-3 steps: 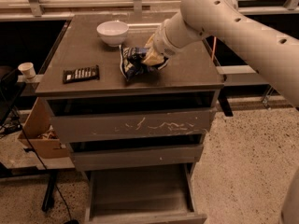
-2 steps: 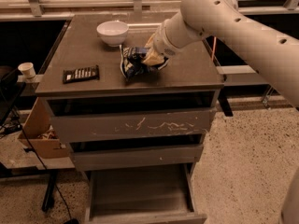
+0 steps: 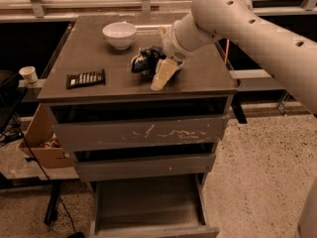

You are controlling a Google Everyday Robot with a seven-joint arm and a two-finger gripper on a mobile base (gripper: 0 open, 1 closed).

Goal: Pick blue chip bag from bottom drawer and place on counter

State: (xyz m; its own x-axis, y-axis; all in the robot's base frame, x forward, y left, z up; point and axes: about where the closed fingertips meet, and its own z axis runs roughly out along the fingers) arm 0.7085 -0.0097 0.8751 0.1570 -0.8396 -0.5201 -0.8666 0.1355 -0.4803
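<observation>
While the bottom drawer (image 3: pixel 148 209) stands open below, the blue chip bag (image 3: pixel 144 61) sits on the counter (image 3: pixel 203 78) | gripper (image 3: pixel 161 73) against its near-right side | grasping or released: released

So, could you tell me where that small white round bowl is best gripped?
Grip the white bowl by its rim, from above: it stands upright, mouth up, on the glossy grey-brown counter. The hand is beside the crumpled dark-blue chip bag.
</observation>
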